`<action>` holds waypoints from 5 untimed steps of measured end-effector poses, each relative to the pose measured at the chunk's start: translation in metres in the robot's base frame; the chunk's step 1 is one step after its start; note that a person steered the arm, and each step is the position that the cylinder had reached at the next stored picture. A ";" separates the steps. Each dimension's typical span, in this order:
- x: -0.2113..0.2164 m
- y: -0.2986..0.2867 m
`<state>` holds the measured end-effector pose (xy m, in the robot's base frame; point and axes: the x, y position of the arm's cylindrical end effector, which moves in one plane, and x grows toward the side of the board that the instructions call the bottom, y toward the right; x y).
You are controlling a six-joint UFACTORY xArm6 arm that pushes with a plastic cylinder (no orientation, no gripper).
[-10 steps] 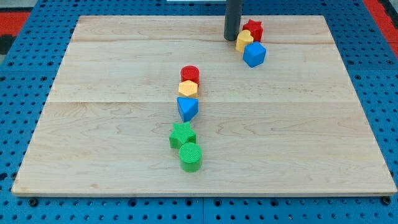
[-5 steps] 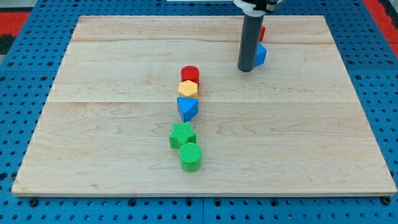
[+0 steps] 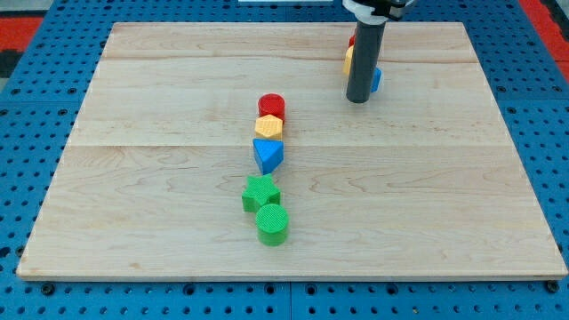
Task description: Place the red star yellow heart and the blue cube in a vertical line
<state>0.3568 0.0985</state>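
Note:
My rod stands at the view's top right, its tip on the board just below the three task blocks. It hides most of them. A sliver of the red star shows at the rod's left, the yellow heart just below it, and the blue cube peeks out at the rod's right. The three blocks sit close together in a short column running down the view.
A second column stands at the board's middle: a red cylinder, a yellow hexagon-like block, a blue triangular block, a green star and a green cylinder. The wooden board lies on a blue pegboard.
My rod moved from the left of the red star and yellow heart down and to the right, and now stands in front of the three blocks, hiding most of them.

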 end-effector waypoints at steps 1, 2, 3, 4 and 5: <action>-0.008 -0.001; -0.024 -0.011; -0.028 -0.062; -0.046 -0.101; -0.077 -0.101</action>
<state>0.2794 -0.0021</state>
